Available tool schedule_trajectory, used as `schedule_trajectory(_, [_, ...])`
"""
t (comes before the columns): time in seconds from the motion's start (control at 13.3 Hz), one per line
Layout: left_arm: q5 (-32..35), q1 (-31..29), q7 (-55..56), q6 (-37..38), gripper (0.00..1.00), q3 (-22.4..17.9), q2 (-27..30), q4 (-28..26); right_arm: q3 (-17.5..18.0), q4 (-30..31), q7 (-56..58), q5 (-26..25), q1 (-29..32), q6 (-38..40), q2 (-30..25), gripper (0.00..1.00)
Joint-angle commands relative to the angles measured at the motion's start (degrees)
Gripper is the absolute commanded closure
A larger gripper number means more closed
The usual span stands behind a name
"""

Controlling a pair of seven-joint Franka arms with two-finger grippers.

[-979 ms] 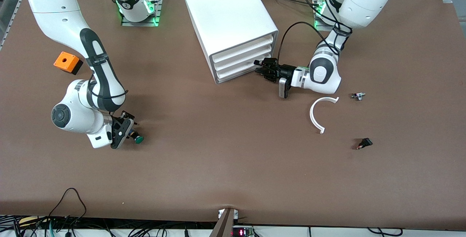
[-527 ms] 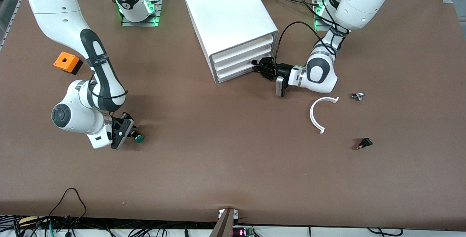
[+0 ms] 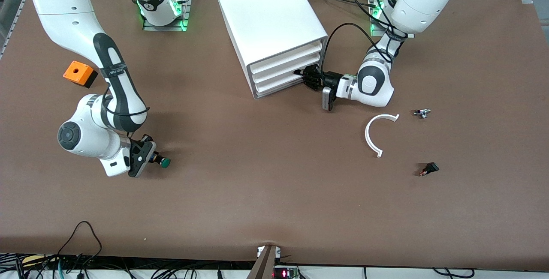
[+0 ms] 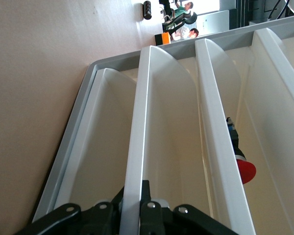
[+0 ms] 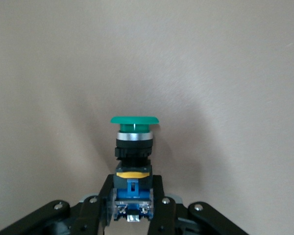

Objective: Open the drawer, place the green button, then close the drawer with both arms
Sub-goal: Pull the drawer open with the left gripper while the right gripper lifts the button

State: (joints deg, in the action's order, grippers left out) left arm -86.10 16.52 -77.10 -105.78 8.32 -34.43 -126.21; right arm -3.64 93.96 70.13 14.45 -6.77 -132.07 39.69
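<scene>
The white cabinet [image 3: 270,13] stands at the robots' side of the table with its four drawers facing the front camera. My left gripper [image 3: 305,77] reaches in level at the second drawer [image 3: 279,82] from the bottom. In the left wrist view this gripper [image 4: 137,205] is shut on the drawer's thin white front rim [image 4: 139,122]. The button [image 3: 162,161] lies on its side on the table toward the right arm's end. Its green cap [image 5: 134,120] points away from my right gripper [image 5: 132,205], which is shut on its blue rear part. The right gripper [image 3: 150,157] is low at the table.
An orange cube [image 3: 78,73] sits near the right arm. A white curved piece [image 3: 372,135], a small metal part [image 3: 422,112] and a small black switch [image 3: 429,169] lie toward the left arm's end. A red-capped part [image 4: 245,170] rests in a drawer above.
The left gripper has slid in toward the cabinet and closed on the drawer's rim. The right gripper has closed on the button's rear part, which has stayed in place.
</scene>
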Motion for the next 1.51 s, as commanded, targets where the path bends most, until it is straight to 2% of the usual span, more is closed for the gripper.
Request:
schedule_trajectory(0.0, [-1.6,-0.4,-1.5,-0.6,1.0,-0.3,0.5,-0.4,0.2,0.0,1.1,0.6,0.1,1.7,-3.4,0.68])
schedule_trajectory(0.3, [-0.7,-2.5,-1.0,-0.7,1.0,-1.4,0.4,1.6,0.3,-0.2,-0.9,0.6,-1.3,5.5,-8.4,0.74])
schedule_trajectory(0.6, [4.4,-2.7,2.6,-0.7,1.0,-4.8,-0.3,5.1,0.1,-1.5,-3.2,0.5,-1.6,6.0,-10.7,0.77])
schedule_trajectory(0.75, [6.7,-3.7,4.7,-0.7,1.0,-5.4,-0.5,7.0,-0.1,-1.6,-6.5,0.5,-3.3,7.2,-12.0,0.78])
schedule_trajectory(1.05, [7.4,-5.3,5.7,-0.7,1.0,-5.4,-3.0,10.9,0.1,-1.6,-18.7,-2.6,-7.0,9.1,-14.8,0.78])
schedule_trajectory(1.43, [10.1,-5.9,6.7,-0.3,1.0,-6.9,-3.0,13.3,0.3,-3.6,-26.3,-2.8,-13.6,9.6,-15.3,0.79])
